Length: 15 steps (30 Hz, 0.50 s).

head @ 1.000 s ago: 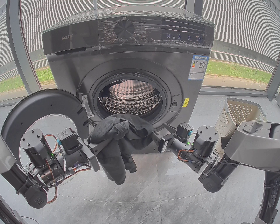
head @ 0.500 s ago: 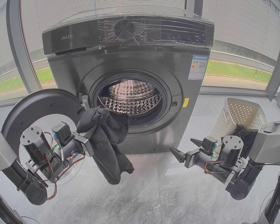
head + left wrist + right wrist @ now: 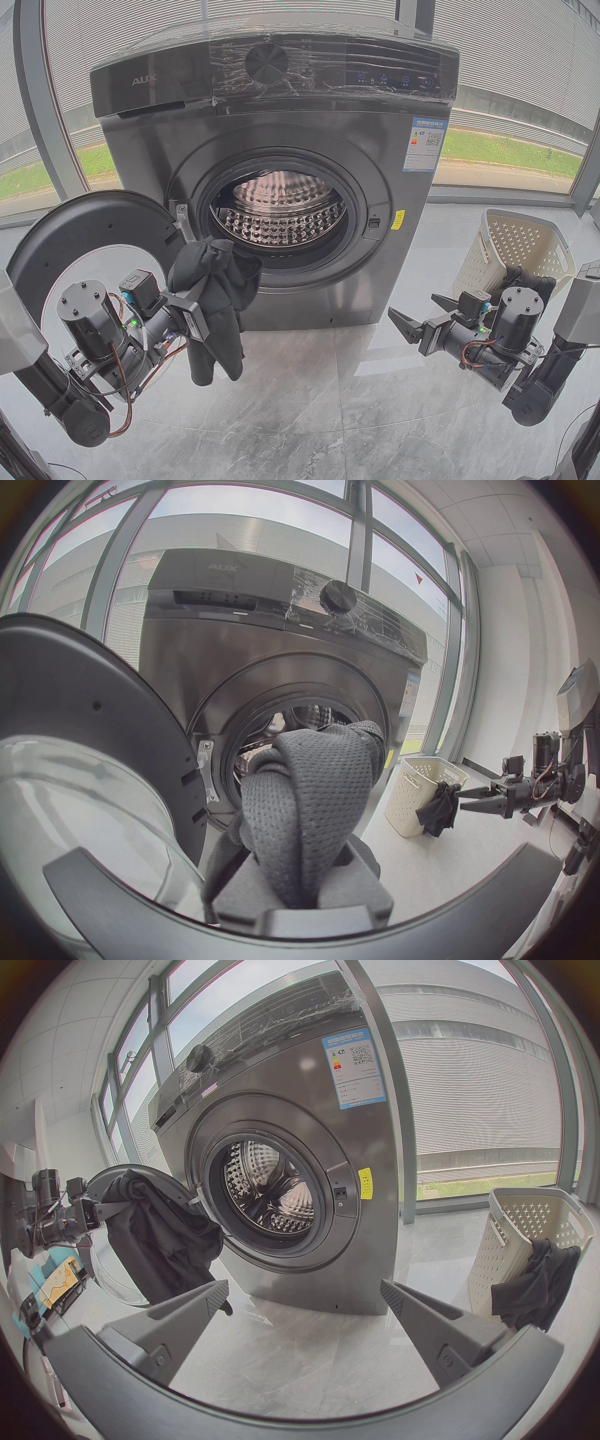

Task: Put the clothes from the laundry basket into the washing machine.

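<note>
Dark garment [image 3: 215,290] is hanging bunched from the left gripper [image 3: 201,289], with its tail dangling toward the floor [image 3: 312,406] and not touching it. It's sitting just in front of the lower-left edge of the washing machine [image 3: 375,144] opening, between the swung-open door [image 3: 81,231] and the drum [image 3: 281,212]. It isn't inside the drum yet.

In the left wrist view the left gripper [image 3: 300,886] is clamping the garment [image 3: 306,792]. Fabric is piling up over the fingers and blocking part of the drum mouth.

Right gripper [image 3: 412,305] is hovering low over the floor between the machine and the laundry basket [image 3: 500,250], nearer the basket. Its jaws are spread wide and gripping nothing, which the right wrist view [image 3: 300,1288] confirms. A second dark garment [image 3: 528,278] is draping over the basket's front rim.

My read on the step: the garment is being carried to the machine. The item is at the door and insertion is pending.

What I think the next move calls for:
- The left arm should be lifting and pushing forward through the opening, aiming for the drum centre rather than the lower-left lip.
- It should be going deep enough that the hanging tail clears the door seal before the jaws release.
- It should be keeping clear of the door hinge side, since the cloth is hanging close to it.
- The right arm looks free to be heading for the piece on the basket rim.
</note>
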### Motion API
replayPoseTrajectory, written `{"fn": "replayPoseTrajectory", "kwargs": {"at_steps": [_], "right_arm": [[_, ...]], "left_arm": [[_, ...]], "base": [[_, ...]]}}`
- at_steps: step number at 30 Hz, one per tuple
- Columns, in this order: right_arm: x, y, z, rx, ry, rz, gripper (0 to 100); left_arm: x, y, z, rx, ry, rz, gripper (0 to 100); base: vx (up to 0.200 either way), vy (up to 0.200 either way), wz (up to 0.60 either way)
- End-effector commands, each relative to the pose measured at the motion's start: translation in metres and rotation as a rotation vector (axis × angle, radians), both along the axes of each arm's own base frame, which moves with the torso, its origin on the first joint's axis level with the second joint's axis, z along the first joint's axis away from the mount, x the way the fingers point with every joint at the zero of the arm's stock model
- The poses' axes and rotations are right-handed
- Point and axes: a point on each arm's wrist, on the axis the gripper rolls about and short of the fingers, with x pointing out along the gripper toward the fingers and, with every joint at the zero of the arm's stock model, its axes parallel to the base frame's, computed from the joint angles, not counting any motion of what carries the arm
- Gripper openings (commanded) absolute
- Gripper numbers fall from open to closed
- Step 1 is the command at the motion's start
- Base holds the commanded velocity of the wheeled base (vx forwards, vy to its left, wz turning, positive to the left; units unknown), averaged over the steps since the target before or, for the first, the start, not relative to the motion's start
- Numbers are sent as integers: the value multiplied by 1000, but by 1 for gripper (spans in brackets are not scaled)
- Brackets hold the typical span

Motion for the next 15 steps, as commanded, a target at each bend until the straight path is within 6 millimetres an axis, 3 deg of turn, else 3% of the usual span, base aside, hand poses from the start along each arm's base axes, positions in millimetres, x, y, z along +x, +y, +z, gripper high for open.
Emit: {"fn": "replayPoseTrajectory", "kwargs": {"at_steps": [1,4,10,15], "right_arm": [[0,0,1,5,-7,1,100],[-1,0,1,3,-4,2,100],[0,1,0,3,-1,3,100],[0,1,0,4,-2,3,100]], "left_arm": [[1,-3,-10,15,37,-6,0],[3,-4,-10,12,35,-6,0],[6,-11,-20,28,65,-23,0],[6,-14,-25,35,80,-20,0]], "base": [[0,0,0],[0,0,0],[200,0,0],[0,0,0]]}}
